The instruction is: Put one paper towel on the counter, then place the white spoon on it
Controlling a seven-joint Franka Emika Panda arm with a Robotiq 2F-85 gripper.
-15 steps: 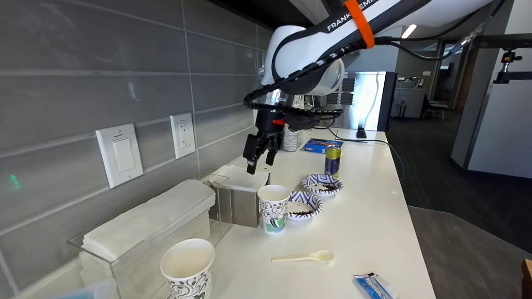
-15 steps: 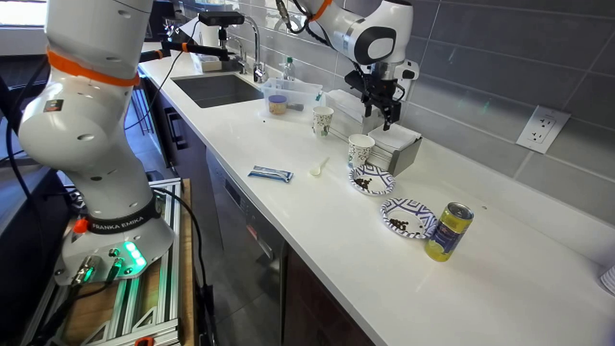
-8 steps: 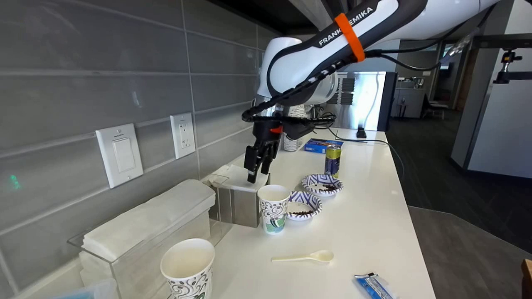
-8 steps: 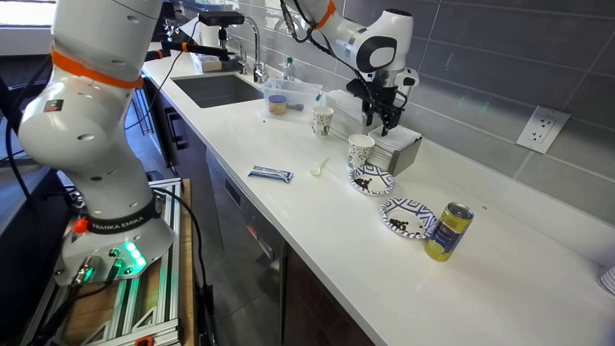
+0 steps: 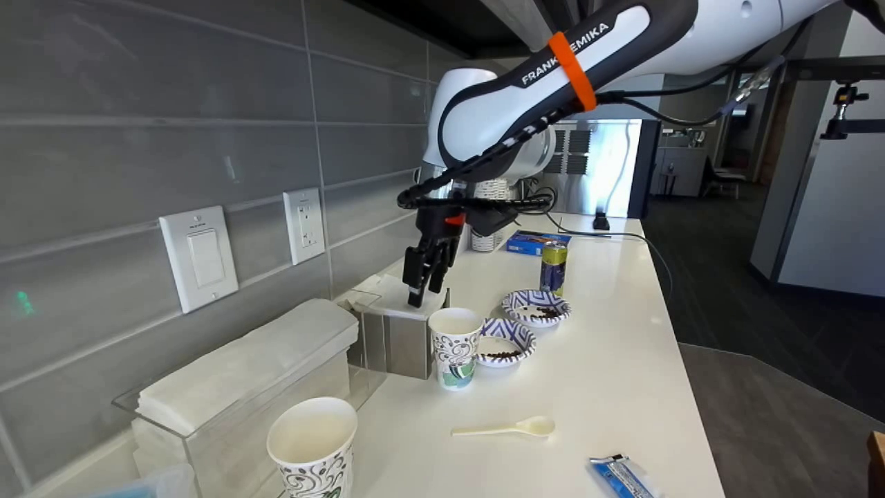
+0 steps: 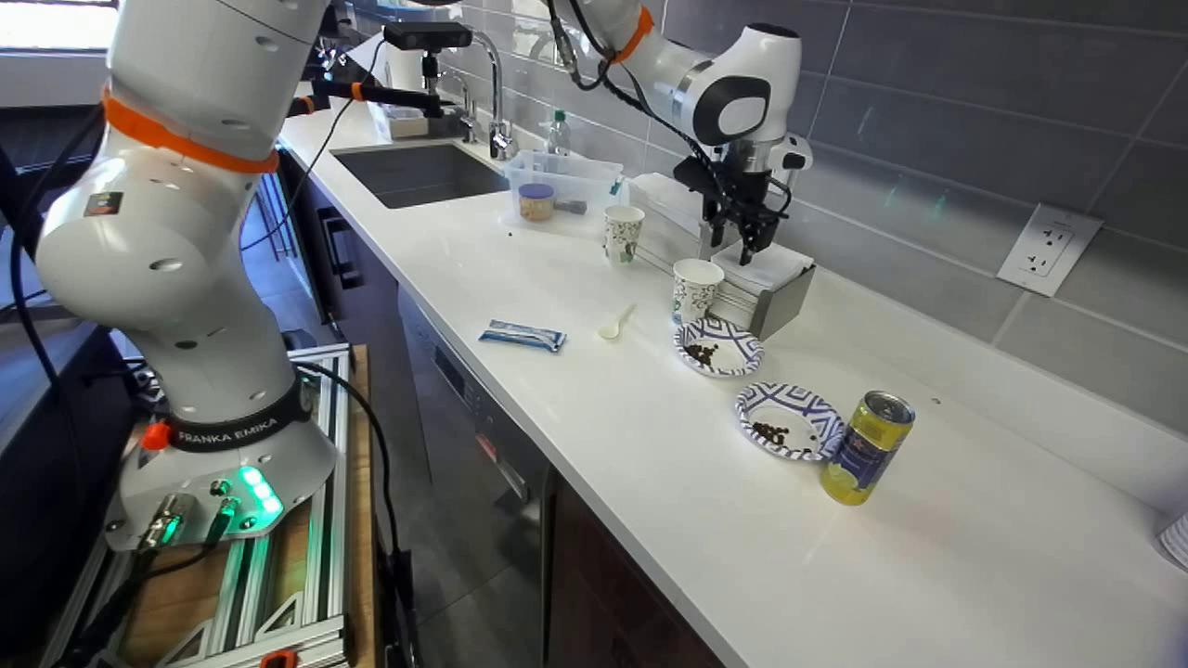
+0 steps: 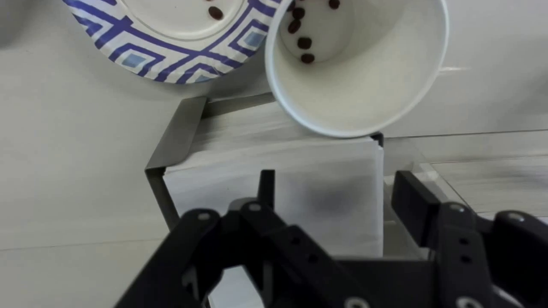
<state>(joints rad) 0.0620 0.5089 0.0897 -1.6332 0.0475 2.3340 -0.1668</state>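
Observation:
White folded paper towels lie stacked in a grey metal holder by the wall; the stack also shows in both exterior views. My gripper is open and empty above this stack, pointing down. In the wrist view one finger is over the towels and the other is past the stack's right edge. In both exterior views the gripper is low over the stack; I cannot tell if a fingertip touches it. The white spoon lies on the counter, outside the wrist view.
A patterned paper cup stands against the holder. Another cup stands by a clear holder of napkins. Patterned bowls, a yellow can and a blue packet are on the counter. The tiled wall is close behind.
My gripper has come down toward the towel stack and then shifted slightly toward the wall side. The fingers stay open. The spoon, cups and bowls have not moved.

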